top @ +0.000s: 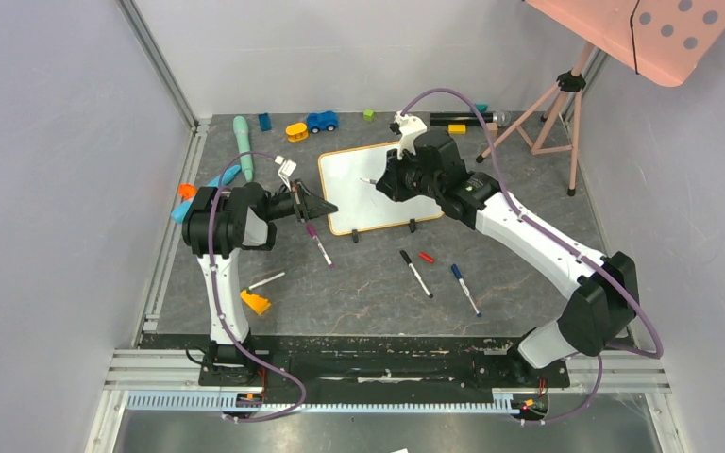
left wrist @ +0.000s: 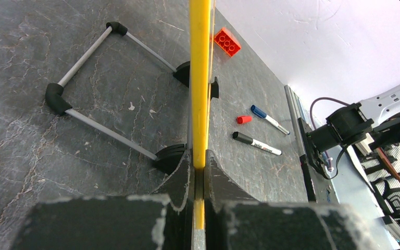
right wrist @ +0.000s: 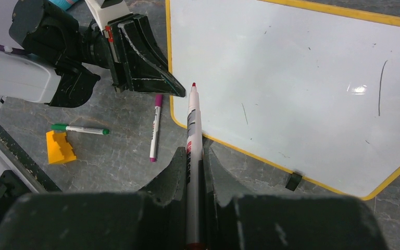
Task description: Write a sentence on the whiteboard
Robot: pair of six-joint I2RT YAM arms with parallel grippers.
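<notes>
Whiteboard (top: 354, 193) sits mid-way across the grey table (top: 368, 283); my left gripper (left wrist: 199, 162) is pinched tight on its yellow frame at the left edge. My right gripper (right wrist: 192, 156) is clamped around a red marker (right wrist: 192, 112), whose uncapped tip points at the board's corner beside the left gripper

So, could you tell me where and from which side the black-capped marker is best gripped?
Probably mid-barrel, on the white part of the black-capped marker, coming straight down with a pincer closing across its width. It lies flat on the table, both long sides free, while the loose red cap sits near its capped end.
</notes>
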